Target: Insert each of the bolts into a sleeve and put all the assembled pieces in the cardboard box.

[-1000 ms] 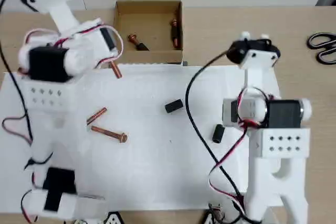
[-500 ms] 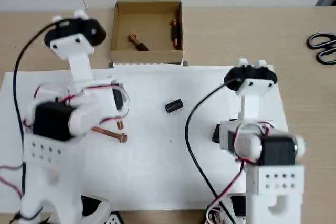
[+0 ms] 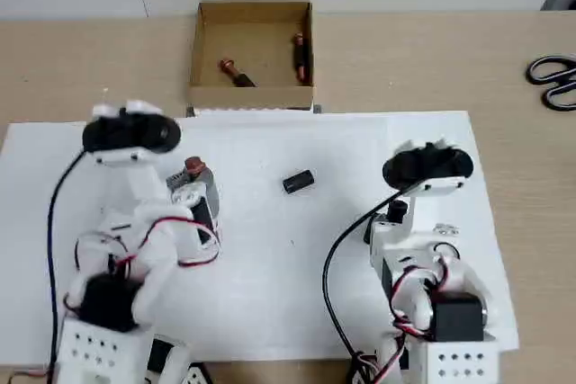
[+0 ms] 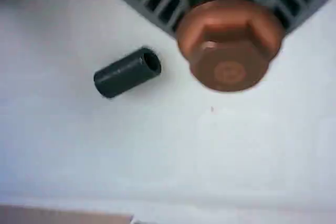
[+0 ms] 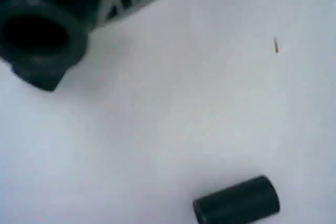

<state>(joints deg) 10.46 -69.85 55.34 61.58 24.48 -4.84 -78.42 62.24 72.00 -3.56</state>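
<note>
Copper bolt [image 4: 228, 51] and black sleeve [image 5: 39, 35] held above the white sheet [image 3: 270, 294] on the tabletop [image 3: 405, 51].
Left end effector [image 3: 196, 188] is clenched on the bolt, head outward; right end effector [image 3: 393, 218] is clenched on the sleeve. Another sleeve [image 3: 298, 181] lies loose on the sheet between them. The cardboard box [image 3: 255, 96] holds 2 assembled pieces [image 3: 236, 73].

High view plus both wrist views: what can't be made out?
- Left wrist view: bolt shank hidden behind its own head.
- High view: held sleeve mostly covered by the right arm.
- High view: scissors cut off by the right edge.
</note>
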